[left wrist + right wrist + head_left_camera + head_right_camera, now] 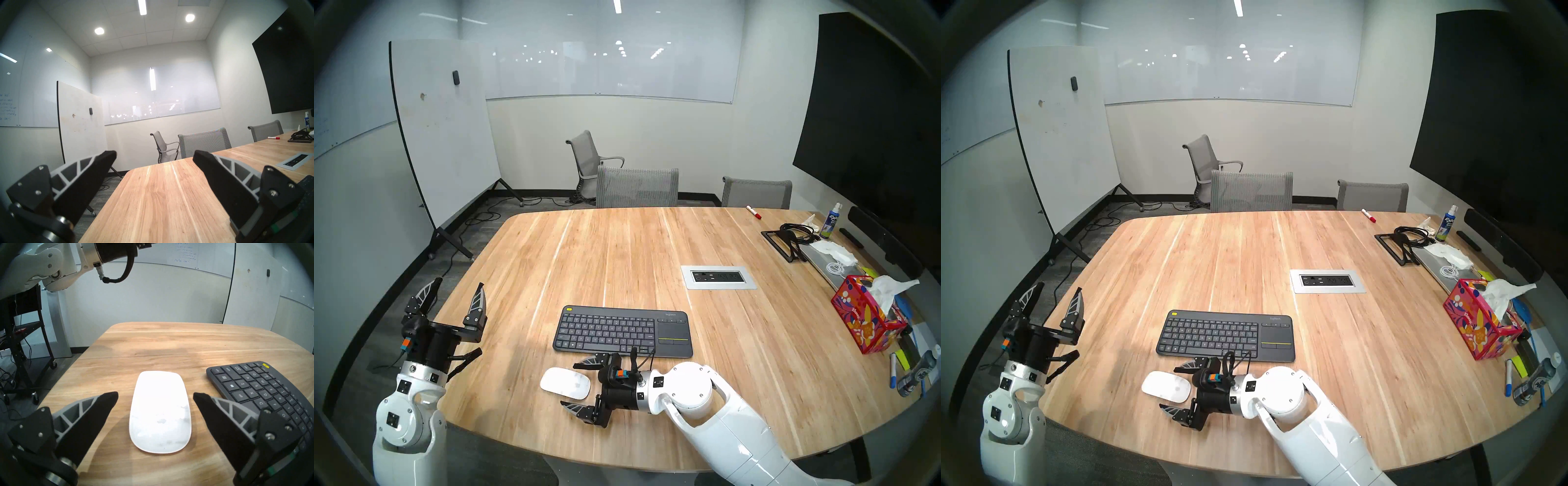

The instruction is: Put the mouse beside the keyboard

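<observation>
A white mouse (565, 383) lies flat on the wooden desk (619, 244), just in front of the near left corner of the dark grey keyboard (622, 331) and a little apart from it. The right pincer (578, 385) reaches in from the right, lying roughly level and pointing left, its two fingers spread wide on either side of the mouse's right end. One finger sits between mouse and keyboard, the other on the near side. In the right wrist view the mouse (160, 412) rests between the black fingertips (108, 399) with bare wood showing on both sides, so neither tip touches it; the keyboard (265, 392) runs off to the right of that view, its yellow button at the far corner.

The left pincer (458, 292) hangs above the desk's left edge, well away from both items, tilted slightly upward with its fingers apart and nothing between them. Its own camera shows the left pincer (154, 156) framing desk, grey chairs (203, 144) and the whiteboard wall beyond.

Toward the far right of the desk stand a patterned tissue box (867, 319), a spray bottle (829, 220) and a red marker (754, 212). A power outlet panel (717, 277) is set into the wood beyond the keyboard.
</observation>
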You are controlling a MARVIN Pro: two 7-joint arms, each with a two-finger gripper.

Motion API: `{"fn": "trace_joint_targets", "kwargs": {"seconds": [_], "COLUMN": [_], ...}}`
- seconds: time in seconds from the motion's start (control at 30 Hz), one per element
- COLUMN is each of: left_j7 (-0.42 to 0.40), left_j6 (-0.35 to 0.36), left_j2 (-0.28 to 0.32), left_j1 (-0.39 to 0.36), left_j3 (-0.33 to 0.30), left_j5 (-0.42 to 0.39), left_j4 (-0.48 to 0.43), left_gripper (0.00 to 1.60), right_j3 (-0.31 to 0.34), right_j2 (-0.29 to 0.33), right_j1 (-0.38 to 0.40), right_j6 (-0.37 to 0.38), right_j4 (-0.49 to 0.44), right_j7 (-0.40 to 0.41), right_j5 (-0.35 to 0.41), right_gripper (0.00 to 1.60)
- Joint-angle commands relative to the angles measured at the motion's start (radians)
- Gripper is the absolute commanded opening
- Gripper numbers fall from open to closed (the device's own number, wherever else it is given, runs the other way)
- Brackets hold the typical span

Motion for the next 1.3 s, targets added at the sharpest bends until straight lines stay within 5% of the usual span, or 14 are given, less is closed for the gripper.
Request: {"fn": "trace_joint_targets", "kwargs": {"seconds": [0.0,1.0,1.07,1.27], "left_j7": [0.0,-0.015,-0.016,-0.019], "left_j6": [0.001,0.005,0.006,0.006], "left_j2": [0.0,-0.015,-0.016,-0.019], "left_j1": [0.001,-0.005,-0.006,-0.007], "left_j3": [-0.001,-0.008,-0.008,-0.01], "left_j5": [0.001,0.006,0.006,0.008], "left_j4": [-0.014,-0.014,-0.014,-0.014], "left_gripper": [1.6,1.6,1.6,1.6], "right_j3": [-0.005,-0.035,-0.033,-0.023], "right_j2": [-0.027,-0.017,-0.016,-0.01], "right_j1": [0.011,0.032,0.032,0.029], "right_j6": [0.0,0.054,0.055,0.053], "right_j4": [-0.011,-0.008,-0.01,-0.021], "right_j7": [-0.011,-0.026,-0.026,-0.021], "right_j5": [0.003,-0.006,-0.004,0.006], "right_gripper": [1.6,1.6,0.0,0.0]}}
